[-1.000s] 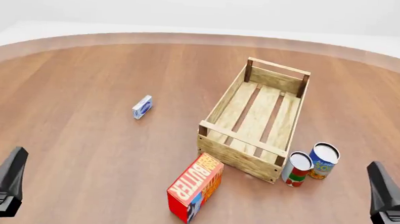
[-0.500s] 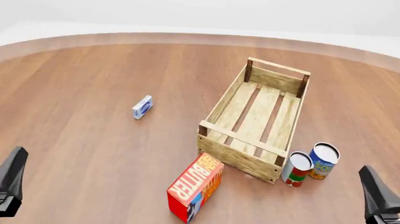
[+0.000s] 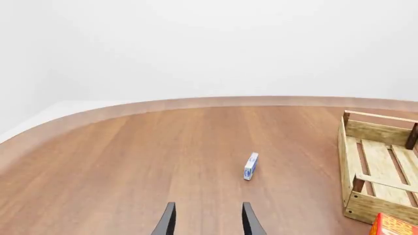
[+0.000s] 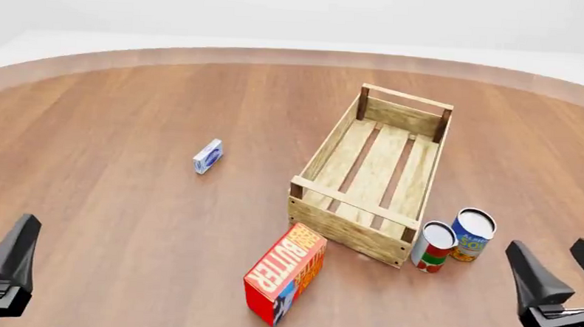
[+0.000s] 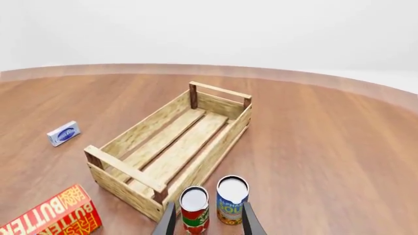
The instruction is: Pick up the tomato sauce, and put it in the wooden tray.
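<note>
The tomato sauce (image 4: pixel 432 247) is a small can with a red, white and green label, standing upright just off the near right corner of the wooden tray (image 4: pixel 354 204). My right gripper (image 4: pixel 561 273) is open, low at the right edge, to the right of and nearer than the can. In the right wrist view the tomato sauce (image 5: pixel 194 210) stands ahead of the open right gripper (image 5: pixel 207 219), beside the wooden tray (image 5: pixel 124 166). My left gripper (image 3: pixel 207 220) is open and holds nothing, far from the can at the near left.
A blue-and-orange can (image 4: pixel 472 235) stands touching or nearly touching the tomato sauce on its right. A red butter box (image 4: pixel 285 273) lies tilted in front of the tray's near end. A small blue-and-white box (image 4: pixel 207 156) lies left of the tray.
My right gripper has moved left toward the cans and turned, so both of its fingers now show in the front view. The left gripper and the objects have not moved.
</note>
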Controlling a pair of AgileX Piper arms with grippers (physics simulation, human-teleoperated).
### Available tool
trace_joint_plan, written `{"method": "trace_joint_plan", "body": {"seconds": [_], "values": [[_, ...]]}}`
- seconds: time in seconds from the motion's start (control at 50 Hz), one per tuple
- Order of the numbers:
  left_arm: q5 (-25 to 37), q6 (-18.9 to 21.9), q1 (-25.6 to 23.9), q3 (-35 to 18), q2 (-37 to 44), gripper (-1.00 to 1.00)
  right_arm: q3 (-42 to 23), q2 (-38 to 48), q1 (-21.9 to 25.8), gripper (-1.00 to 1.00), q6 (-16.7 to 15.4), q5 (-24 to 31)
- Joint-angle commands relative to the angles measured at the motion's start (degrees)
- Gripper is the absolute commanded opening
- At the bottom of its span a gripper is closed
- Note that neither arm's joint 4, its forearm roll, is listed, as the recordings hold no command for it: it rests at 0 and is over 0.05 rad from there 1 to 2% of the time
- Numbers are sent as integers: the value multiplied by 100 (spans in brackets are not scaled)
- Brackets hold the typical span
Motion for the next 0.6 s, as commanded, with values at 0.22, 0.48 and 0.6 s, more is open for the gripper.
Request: {"method": "trace_joint_plan", "body": {"seconds": [0.22, 0.48, 0.6], "values": [[0, 0, 0, 0, 0, 100, -101, 790, 140, 100, -54, -260], [0, 0, 0, 0, 0, 100, -221, 932, 158, 100, -42, -104], [0, 0, 0, 0, 0, 100, -294, 1053, 161, 100, 23, -71]]}}
